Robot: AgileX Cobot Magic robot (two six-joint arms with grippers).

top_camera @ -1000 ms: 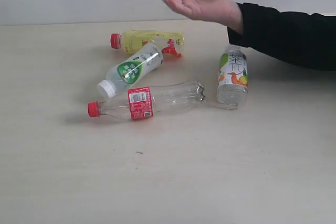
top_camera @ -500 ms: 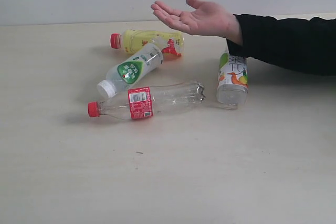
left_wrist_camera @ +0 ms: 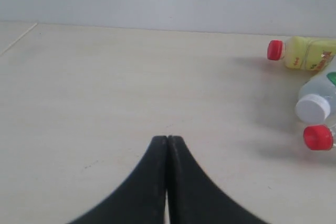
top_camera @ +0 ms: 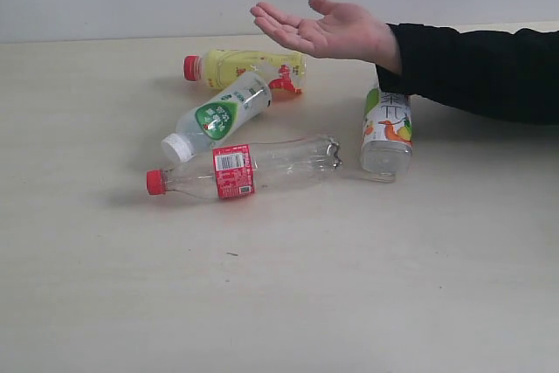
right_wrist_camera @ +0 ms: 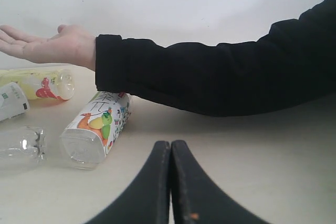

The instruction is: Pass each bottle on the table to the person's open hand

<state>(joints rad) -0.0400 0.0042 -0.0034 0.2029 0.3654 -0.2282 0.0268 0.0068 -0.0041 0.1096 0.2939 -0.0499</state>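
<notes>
Four small plastic bottles lie on their sides on the table [top_camera: 349, 286], a smooth, pale beige, wood-look top with a few tiny dark specks. Nearest the camera in the exterior view is the clear bottle [top_camera: 279, 166], long, slim and see-through, with a red cap at its left end and a red label band round its neck end. Just behind it, slanting, lies the white-capped bottle [top_camera: 218, 116], cloudy-walled, with a green and white label. Its base is just beside the yellow bottle [top_camera: 244, 67], a stubby one with a red cap and a red mark on its label, which lies farthest back. To the right, the fruit-label bottle [top_camera: 387, 128] points its round clear base toward the camera, just beside the base of the clear bottle. Its white wrap shows green and orange fruit, and its cap end is hidden under the black sleeve [top_camera: 472, 72]. The open hand [top_camera: 323, 28], bare and light-skinned, is held palm up above the table near the yellow bottle, fingers stretched to the left. The left gripper [left_wrist_camera: 167, 139] has its smooth black curved fingers pressed together with nothing between them, over bare table well left of the caps. The right gripper [right_wrist_camera: 171, 143] is likewise closed and empty, near the fruit-label bottle.
</notes>
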